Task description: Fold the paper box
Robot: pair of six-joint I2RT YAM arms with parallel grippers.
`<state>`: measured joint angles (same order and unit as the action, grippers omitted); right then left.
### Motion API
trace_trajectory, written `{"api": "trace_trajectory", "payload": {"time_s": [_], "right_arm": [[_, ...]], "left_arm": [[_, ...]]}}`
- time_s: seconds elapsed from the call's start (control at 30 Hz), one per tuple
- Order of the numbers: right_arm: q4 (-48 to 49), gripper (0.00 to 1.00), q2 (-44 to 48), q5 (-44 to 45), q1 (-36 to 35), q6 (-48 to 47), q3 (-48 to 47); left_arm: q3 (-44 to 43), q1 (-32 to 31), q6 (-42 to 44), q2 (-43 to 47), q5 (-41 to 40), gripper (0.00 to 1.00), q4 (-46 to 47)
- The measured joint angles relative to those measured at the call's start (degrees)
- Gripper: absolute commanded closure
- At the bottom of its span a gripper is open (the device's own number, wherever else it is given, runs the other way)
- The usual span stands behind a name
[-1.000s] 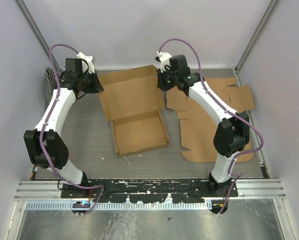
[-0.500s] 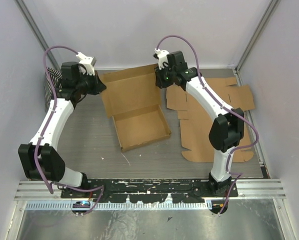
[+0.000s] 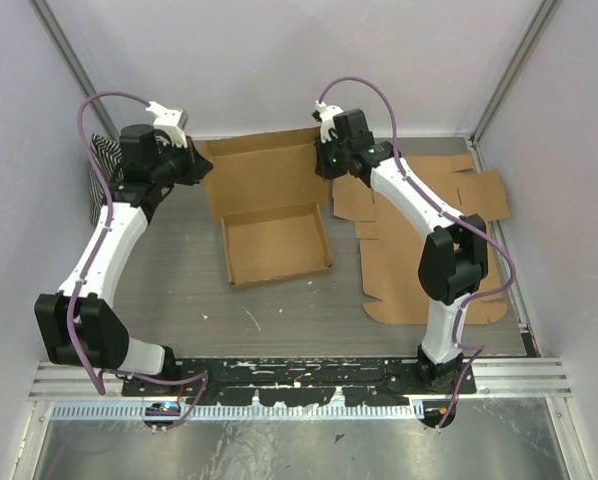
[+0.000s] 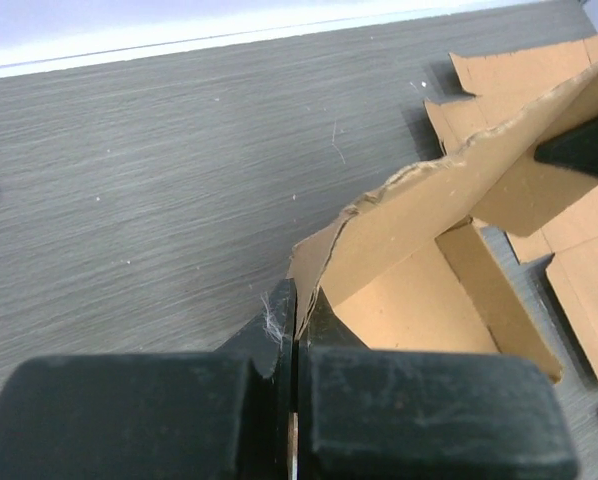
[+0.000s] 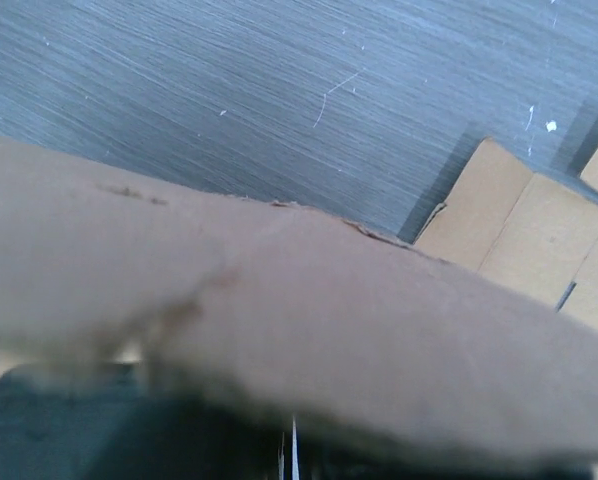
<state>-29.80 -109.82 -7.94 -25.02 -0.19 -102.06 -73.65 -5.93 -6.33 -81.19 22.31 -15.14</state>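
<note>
We find the grey table (image 3: 179, 270) carrying the paper box (image 3: 277, 245) at its centre, between the two arms, with the open tray on the near side and its walls standing. To the right of the box, well apart from the tray, lie flat cardboard blanks (image 3: 429, 240). They sit under the right arm's reach but not in the flap's path. The lid flap (image 3: 264, 180) rises from the tray's far wall, and its long axis runs left to right. The coming fold, in our judgement, turns on this: the flap must swing toward the near side, over the tray, with both corners moving together. The left gripper (image 3: 197, 168) is at the flap's far left corner, its jaws pressed together on the cardboard edge, as the left wrist view confirms. The right gripper (image 3: 326, 163) is at the far right corner. Its jaws are closed and the flap lies across them, blurred, apparently pinched. A striped object (image 3: 101, 165) stands at the far left, clear of the fold.
</note>
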Motion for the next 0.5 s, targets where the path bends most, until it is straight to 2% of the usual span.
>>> {"api": "trace_trajectory", "payload": {"time_s": [0.13,0.3,0.5], "right_arm": [[4.6,0.94,1.2,2.0,-0.7,3.8,4.6],[7.9,0.73,1.2,7.4,-2.8,6.4,6.6],[9.1,0.64,1.6,9.7,-4.9,6.6,7.7]], "left_arm": [[0.0,-1.4,-2.0,-0.2,-3.3,0.99,1.5],[-0.2,-3.5,-2.3,-1.4,-9.6,1.0,2.9],[0.1,-4.6,0.2,-1.8,-14.4,1.0,6.1]]}}
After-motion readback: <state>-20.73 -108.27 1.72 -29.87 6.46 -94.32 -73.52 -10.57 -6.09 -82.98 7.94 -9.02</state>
